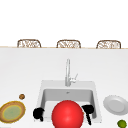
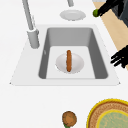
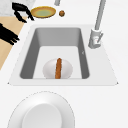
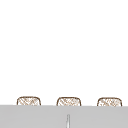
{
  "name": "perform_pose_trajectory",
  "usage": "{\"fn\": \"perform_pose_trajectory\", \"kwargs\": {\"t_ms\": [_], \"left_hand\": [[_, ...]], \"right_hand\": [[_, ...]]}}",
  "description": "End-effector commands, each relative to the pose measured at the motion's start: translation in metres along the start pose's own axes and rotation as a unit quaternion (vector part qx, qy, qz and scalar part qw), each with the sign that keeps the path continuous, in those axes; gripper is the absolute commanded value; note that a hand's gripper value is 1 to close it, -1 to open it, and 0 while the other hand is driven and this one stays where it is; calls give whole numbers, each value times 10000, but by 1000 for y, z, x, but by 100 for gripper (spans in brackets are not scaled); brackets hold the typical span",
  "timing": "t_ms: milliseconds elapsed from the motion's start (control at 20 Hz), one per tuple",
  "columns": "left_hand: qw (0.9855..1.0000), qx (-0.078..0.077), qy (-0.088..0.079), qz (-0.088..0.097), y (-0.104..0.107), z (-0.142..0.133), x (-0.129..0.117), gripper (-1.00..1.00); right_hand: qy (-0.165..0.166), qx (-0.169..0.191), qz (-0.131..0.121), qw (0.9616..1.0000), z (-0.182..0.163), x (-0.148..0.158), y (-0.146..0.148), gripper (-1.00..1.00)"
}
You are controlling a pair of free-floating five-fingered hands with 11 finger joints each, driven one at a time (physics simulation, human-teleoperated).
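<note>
Robot hands (image 1: 38,113) (image 1: 88,110) flank red ball (image 1: 67,115) — sink (image 1: 43,86) behind.

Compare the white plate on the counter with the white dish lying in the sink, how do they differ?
The white plate sits on the counter at the sink's right and carries nothing; the white dish lies on the floor of the sink basin with a brown sausage across it. The white plate has a clear flat rim around a sunken middle, while the white dish looks rounder, without a distinct rim. Both are white and round. The left hand and right hand hover at the sink's front edge.
</note>
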Motion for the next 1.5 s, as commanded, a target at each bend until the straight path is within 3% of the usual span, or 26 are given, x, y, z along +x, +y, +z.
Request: {"fn": "perform_pose_trajectory", "kwargs": {"t_ms": [0, 250, 650, 800, 1050, 1450], "left_hand": [[10000, 0, 0, 0, 0, 0, 0, 0], [10000, 0, 0, 0, 0, 0, 0, 0], [10000, 0, 0, 0, 0, 0, 0, 0], [10000, 0, 0, 0, 0, 0, 0, 0], [10000, 0, 0, 0, 0, 0, 0, 0], [10000, 0, 0, 0, 0, 0, 0, 0]], "right_hand": [[-30, 0, 16, 10000, 0, 0, 0, -100], [66, -229, 122, 9996, -4, 0, -7, -100], [-18, -406, 9, 9992, -39, 1, -38, -100], [-91, -716, 48, 9974, -45, 4, -46, -100], [-103, -1392, 126, 9901, -60, 6, -60, -100], [-61, -2306, 221, 9728, -83, 9, -90, -100]]}}
